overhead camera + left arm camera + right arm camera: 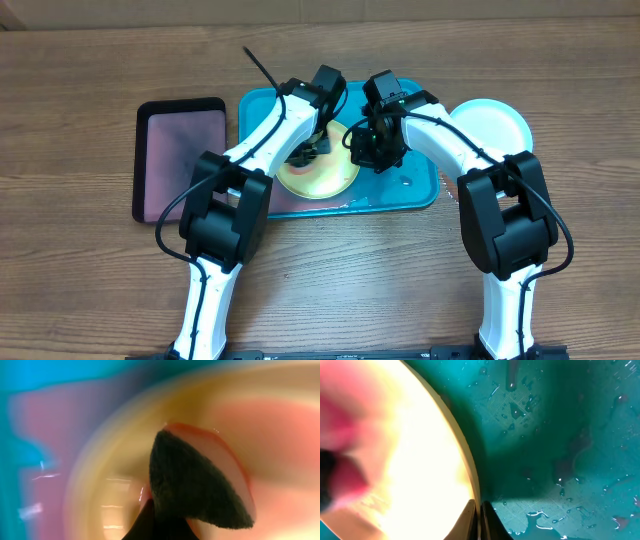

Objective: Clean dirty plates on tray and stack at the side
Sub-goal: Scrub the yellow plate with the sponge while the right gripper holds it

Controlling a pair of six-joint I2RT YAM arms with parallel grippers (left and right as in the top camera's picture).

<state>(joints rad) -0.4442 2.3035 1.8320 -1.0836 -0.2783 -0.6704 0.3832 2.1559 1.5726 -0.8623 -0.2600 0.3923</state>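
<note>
A yellow-green plate (325, 182) with reddish smears lies on the turquoise tray (415, 188). My left gripper (308, 150) is shut on a dark scrubbing pad (195, 485) and presses it onto the plate (110, 495); the pad shows above a dark finger base (157, 527) in the left wrist view. My right gripper (368, 150) is shut on the plate's right rim; in the right wrist view its fingers (479, 517) pinch the rim of the plate (420, 460) over the wet tray (560, 435). A pale plate (495, 125) lies on the table right of the tray.
A smaller black tray with a pinkish inside (180, 158) lies left of the turquoise tray. Pinkish water pools at the tray's front left (290, 205). Water drops dot the tray floor (545, 517). Both arms crowd the space over the tray.
</note>
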